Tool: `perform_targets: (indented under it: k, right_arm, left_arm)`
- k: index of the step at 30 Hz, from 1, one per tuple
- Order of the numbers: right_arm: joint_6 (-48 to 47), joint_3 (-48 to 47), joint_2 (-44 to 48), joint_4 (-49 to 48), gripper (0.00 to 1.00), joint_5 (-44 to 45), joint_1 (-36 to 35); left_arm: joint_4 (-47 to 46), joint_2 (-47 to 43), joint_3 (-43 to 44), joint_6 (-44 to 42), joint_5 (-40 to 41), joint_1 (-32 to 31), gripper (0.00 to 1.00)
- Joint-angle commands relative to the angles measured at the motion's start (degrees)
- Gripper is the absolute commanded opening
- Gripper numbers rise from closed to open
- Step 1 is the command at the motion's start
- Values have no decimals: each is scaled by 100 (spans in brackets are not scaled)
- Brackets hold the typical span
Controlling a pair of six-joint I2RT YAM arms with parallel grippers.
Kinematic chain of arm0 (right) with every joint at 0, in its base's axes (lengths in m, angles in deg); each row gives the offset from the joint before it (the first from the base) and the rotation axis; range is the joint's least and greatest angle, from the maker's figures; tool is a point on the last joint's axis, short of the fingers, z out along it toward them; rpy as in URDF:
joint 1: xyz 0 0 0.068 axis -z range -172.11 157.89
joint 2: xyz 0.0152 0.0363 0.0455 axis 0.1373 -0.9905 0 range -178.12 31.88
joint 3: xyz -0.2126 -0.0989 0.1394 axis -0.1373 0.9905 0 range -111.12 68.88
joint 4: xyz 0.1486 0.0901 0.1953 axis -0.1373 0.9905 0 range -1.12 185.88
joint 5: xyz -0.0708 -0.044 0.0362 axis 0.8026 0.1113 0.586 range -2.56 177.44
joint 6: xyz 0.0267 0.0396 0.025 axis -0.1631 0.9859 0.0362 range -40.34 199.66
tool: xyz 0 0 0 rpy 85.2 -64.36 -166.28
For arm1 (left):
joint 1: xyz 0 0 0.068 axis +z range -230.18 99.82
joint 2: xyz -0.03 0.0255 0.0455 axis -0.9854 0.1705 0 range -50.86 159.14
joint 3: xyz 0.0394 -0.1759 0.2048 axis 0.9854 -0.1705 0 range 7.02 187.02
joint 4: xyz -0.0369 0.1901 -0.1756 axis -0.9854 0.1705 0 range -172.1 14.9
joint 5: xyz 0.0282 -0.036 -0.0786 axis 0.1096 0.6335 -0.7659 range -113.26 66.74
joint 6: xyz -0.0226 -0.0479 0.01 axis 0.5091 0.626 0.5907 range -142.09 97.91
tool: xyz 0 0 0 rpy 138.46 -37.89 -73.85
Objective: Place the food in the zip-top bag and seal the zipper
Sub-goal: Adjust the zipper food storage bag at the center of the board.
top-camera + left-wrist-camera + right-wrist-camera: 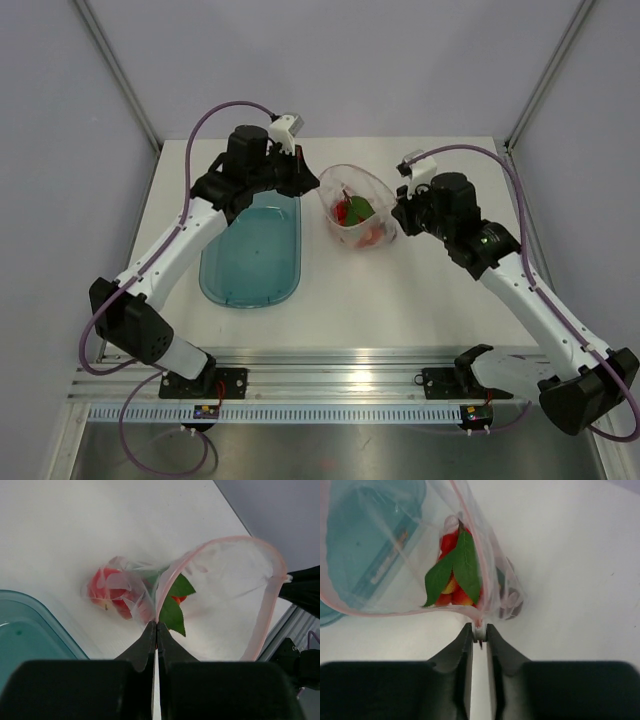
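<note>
Left gripper [156,625] clamps tight on the zipper [225,540]; right gripper [479,629] pinches its other end, jaws barely apart. The bag [356,212] gapes between them above the table [400,300], food [454,575] inside; if the right pinch slips, the mouth may sag, unsealed

Zip-top bag [230,590] clear crinkly plastic; tray [250,250] glossy teal plastic; table [400,300] matt.
</note>
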Motion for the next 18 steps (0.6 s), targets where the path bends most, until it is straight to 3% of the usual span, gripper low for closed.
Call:
perform_targets:
  k: [1,6,7,8,11,18]
  right_arm:
    - [406,522,335,-176,28,-219,12]
    - [416,963,1126,-378,32,-236,12]
    - [285,1094,1249,-404,34,-437,12]
    - [110,1200,1363,-430,44,-674,12]
    - [-24,1823,2170,-1026,51,-904,21]
    - [-305,2677,2701,-1547,55,-1229,12]
  left_arm:
    - [-278,48,20,312,-218,37,0]
    - [99,391,441,646,-526,46,0]
    - [134,478,494,682,-561,46,0]
    - [144,479,530,743,-561,46,0]
    - [117,444,504,761,-482,46,0]
    - [117,277,495,735,-324,72,0]
